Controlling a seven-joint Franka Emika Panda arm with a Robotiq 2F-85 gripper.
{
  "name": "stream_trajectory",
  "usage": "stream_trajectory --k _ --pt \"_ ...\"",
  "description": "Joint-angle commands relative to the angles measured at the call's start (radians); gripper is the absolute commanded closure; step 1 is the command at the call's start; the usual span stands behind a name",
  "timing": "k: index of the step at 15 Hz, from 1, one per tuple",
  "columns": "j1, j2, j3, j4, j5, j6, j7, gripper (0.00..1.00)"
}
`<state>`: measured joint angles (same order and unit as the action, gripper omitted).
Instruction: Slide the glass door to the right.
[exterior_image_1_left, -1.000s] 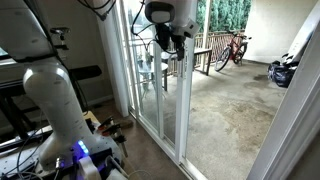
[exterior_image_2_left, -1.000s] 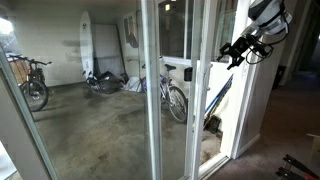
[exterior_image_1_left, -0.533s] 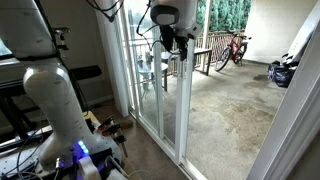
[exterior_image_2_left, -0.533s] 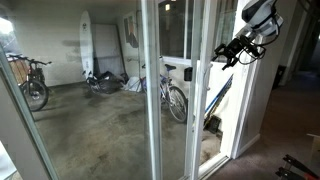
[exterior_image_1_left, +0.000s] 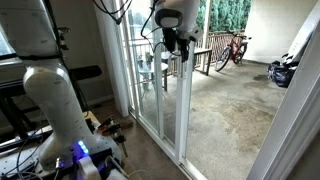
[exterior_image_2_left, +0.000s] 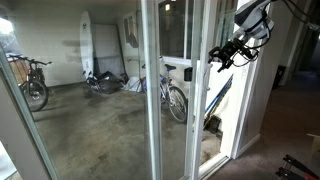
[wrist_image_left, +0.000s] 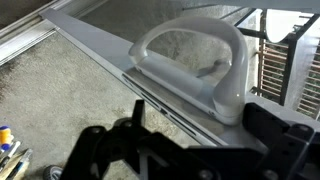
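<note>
Closer in with the gripper (exterior_image_2_left: 218, 56) than a second ago: in an exterior view, away from the wall side and almost up against the white post (exterior_image_2_left: 211, 100) at the edge of the glass door (exterior_image_2_left: 200, 130). Only a slight nudge toward that post in the opposite exterior view. No shift at all in the glass door over the same stretch. Stands upright on its track, edge post in the same spot, open patio just beside it. Reads as an approach nearly finished, with the sideways drag not yet begun.

From the wrist view, fingers (wrist_image_left: 95, 148) spread wide and pinching nothing. Loop handle (wrist_image_left: 192, 27) straight ahead, roughly centred between them, fixed to the white post. Probably calls next for hooking into or bracing against that loop, then hauling along the track.

No telling yet of contact with the handle. In both exterior views, too small and too dark against the frame to judge. In the wrist view, only blurred finger bodies along the bottom edge, tips unclear. Top of the door cut off in every view, and the floor track mostly in sight. Through the glass, a bicycle (exterior_image_2_left: 172, 98) and several overlapping white uprights, so hard to trace the far limit of the sliding panel.
</note>
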<state>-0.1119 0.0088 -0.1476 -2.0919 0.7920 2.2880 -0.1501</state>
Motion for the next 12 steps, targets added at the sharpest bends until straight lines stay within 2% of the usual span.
stream_trajectory --k 1,8,12 --pt "0.001 0.025 0.018 0.017 0.006 -0.001 0.026 0.0" --pt "0.001 0.035 0.036 0.012 -0.003 -0.002 0.024 0.0" --pt "-0.017 0.074 0.018 0.038 -0.03 -0.004 0.045 0.0"
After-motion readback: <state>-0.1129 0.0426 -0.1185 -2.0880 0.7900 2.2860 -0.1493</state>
